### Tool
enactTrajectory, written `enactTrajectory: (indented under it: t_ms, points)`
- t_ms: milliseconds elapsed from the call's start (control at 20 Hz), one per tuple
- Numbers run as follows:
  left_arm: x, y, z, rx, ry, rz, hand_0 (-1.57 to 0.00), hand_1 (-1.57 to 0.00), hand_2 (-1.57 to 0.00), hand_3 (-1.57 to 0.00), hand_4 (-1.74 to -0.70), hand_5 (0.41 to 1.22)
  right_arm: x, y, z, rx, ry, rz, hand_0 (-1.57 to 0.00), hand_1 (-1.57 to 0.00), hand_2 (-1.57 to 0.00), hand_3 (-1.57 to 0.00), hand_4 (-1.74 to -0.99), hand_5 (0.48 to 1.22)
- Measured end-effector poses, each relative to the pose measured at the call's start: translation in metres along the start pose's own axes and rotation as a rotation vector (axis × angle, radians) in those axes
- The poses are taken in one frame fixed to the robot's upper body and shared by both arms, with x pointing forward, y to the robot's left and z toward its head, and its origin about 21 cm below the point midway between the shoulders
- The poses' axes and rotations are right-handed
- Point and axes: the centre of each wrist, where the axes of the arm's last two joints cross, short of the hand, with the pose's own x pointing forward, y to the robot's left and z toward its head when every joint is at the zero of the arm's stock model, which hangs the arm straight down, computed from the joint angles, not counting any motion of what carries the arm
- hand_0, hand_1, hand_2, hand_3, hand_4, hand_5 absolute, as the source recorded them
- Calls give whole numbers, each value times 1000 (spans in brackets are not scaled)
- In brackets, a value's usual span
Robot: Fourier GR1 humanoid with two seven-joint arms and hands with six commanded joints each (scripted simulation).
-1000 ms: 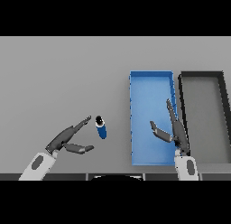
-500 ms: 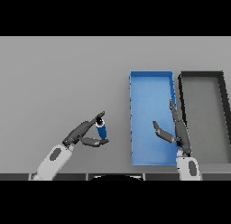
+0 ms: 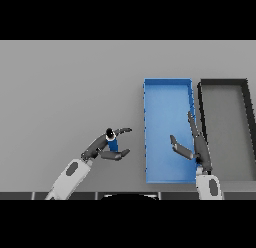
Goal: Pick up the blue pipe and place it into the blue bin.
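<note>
The blue pipe (image 3: 112, 141), short with a dark top, stands on the grey table left of the blue bin (image 3: 149, 137). My left hand (image 3: 98, 147) has come around it, fingers behind and thumb in front, curling round the pipe's body. My right hand (image 3: 196, 147) hovers over the bin's right part, fingers straight and thumb spread, holding nothing.
A dark grey bin (image 3: 248, 132) stands right beside the blue bin, at the table's right side. The table (image 3: 65, 92) stretches wide to the left and far side.
My left hand moved right to the pipe and its fingers closed in around it. The right hand shifted only slightly over the bin.
</note>
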Motion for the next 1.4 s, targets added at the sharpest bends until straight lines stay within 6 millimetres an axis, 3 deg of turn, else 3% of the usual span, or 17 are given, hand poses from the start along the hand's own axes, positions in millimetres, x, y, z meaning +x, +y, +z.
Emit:
enactTrajectory:
  t_ms: [100,250,400,600,750,1150,1400]
  points:
    - [-3,-3,-3,23,-4,45,-602,-752,-865,-908,-1439,910,1,-1,-2,-1,5,3,1,1,1,1,-1219,657]
    - [-7,-10,1,5,12,60,-1075,-1151,-1210,-1194,-1580,1062,-1,3,-1,4,5,-8,1,1,1,1,-1233,660]
    - [-2,-16,-4,1,-18,21,-1317,-1356,-1386,-1378,-1513,1139,1,3,-3,-3,11,-26,1,1,1,1,-1222,646]
    - [7,-19,-5,26,-119,12,-1467,-1483,-1495,-1492,-1478,1188,1,4,-6,7,29,-29,1,1,1,1,-1219,628]
    - [29,-19,-16,27,-196,15,-1518,-1526,-1532,-1531,-1469,1204,0,3,-8,7,22,-34,1,1,1,1,-1226,636]
    - [82,-22,-27,-53,-317,-1,-1562,-1563,-1564,-1564,-1467,1218,-3,-1,-8,1,27,13,1,1,1,1,-1161,644]
    - [87,-24,-26,-70,-280,-17,-1568,-1569,-1569,-1569,-1466,1220,3,-7,-2,-10,-8,25,1,1,1,1,-1141,643]
